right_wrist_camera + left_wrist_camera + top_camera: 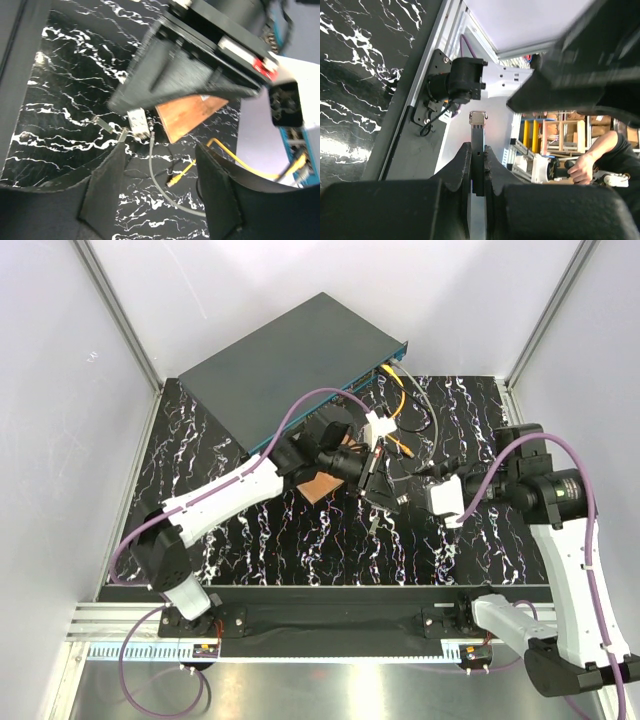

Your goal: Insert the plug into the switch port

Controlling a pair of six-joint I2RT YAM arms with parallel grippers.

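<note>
My left claw [478, 167] clamped the plug [478, 127] tight while my right claw [161, 150] gaped empty at its 3 o'clock.

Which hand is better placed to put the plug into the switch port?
Left. The left hand grips the plug, close to the switch. The right hand is open, empty, farther off.

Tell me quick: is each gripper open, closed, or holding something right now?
Left gripper: closed on the slim plug.
Right gripper: open, with nothing between its fingers.
</note>
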